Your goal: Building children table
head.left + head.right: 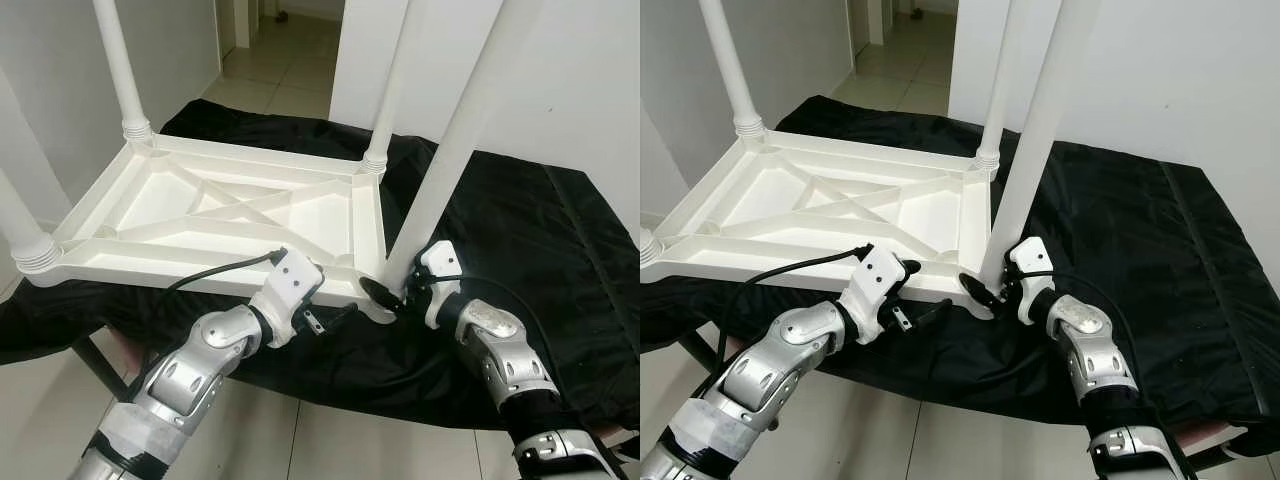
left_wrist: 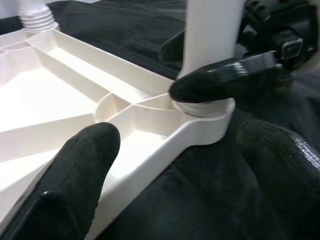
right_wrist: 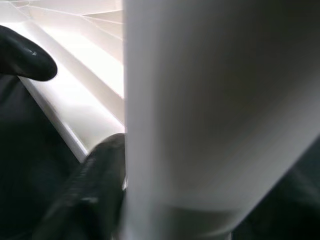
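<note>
Tabletop (image 1: pixel 230 215): inverted on black cloth (image 1: pixel 520 230), centre left of frame
Leg (image 1: pixel 455 150): seated in near corner socket (image 2: pixel 202 112), lower centre
Right gripper (image 1: pixel 392 296): pinching leg base
Left gripper (image 1: pixel 340 314): spread, beside socket
Advice: keep leg plumb, brace frame, twist fully home

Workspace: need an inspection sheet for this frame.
Surface: black cloth over a raised platform.
Job's things: white tabletop upside down; three legs upright in corner sockets; fourth leg seated in the near corner socket.
Clutter: nothing seen.
Grippers: right end effector shut on the fourth leg's base; left end effector open beside that corner.
Cables: black cable looping over the left wrist.
Surroundings: white walls, tiled floor, doorway behind.
</note>
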You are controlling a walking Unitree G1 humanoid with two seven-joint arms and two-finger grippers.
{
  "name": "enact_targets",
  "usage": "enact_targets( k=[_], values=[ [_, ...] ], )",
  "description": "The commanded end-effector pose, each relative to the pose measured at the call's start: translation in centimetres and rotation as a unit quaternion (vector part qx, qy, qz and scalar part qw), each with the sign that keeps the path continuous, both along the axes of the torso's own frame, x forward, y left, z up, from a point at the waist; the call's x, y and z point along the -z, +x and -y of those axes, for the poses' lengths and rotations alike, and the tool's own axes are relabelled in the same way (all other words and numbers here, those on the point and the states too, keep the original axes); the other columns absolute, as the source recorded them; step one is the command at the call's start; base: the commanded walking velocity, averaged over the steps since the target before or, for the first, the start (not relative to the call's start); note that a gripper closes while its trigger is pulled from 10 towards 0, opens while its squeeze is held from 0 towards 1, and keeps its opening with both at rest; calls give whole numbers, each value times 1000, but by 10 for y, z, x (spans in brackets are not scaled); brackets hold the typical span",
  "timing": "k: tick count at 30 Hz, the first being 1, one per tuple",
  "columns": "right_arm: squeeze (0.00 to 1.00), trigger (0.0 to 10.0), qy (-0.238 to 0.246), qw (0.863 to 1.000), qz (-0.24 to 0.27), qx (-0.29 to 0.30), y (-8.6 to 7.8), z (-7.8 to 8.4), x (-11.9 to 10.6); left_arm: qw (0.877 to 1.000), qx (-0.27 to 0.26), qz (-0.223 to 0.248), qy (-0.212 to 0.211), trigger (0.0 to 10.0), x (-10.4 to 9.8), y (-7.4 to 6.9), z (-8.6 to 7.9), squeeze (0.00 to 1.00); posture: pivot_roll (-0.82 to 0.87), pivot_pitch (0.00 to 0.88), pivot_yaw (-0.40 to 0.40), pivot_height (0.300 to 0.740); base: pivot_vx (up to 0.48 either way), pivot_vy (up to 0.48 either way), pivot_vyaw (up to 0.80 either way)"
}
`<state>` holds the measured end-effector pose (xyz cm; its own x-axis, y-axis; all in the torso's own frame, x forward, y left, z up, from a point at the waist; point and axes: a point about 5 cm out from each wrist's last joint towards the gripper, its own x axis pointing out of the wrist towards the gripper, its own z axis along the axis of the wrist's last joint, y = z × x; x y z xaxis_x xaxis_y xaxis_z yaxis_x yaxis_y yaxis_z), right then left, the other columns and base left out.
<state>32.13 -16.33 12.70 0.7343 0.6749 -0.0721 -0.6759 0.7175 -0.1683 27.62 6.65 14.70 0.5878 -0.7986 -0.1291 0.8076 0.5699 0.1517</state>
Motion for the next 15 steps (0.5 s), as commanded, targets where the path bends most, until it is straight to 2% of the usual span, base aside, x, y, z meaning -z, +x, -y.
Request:
enact_targets(
  k=[1, 11, 12, 13, 14, 15],
  values=[
    [0, 0, -8, 1000, -3, -14, 2, -3, 1, 998, 60, -16, 4, 10000, 0, -7, 4, 0, 1, 0, -90, 740, 0, 0, 0],
    [0, 0, 5, 1000, 0, 4, 5, 1, 3, 999, 52, -8, 11, 10000, -2, 0, 2, 0, -5, 0, -70, 740, 0, 0, 0],
    [0, 7137, 14, 1000, -7, 10, 4, 1, 5, 999, 49, -4, 13, 10000, -3, 2, 2, 0, -8, 0, -64, 740, 0, 0, 0],
    [0, 7137, 14, 1000, -7, 10, 4, 1, 5, 999, 49, -4, 13, 10000, -3, 2, 2, 0, -8, 0, -64, 740, 0, 0, 0],
    [0, 10000, 22, 999, -16, 22, 2, 1, 6, 999, 48, -4, 15, 10000, -2, 4, 3, 0, -14, 0, -63, 740, 0, 0, 0],
    [0, 10000, 22, 999, -16, 22, 2, 1, 6, 999, 48, -4, 15, 10000, -2, 4, 3, 0, -14, 0, -63, 740, 0, 0, 0]
  ],
)
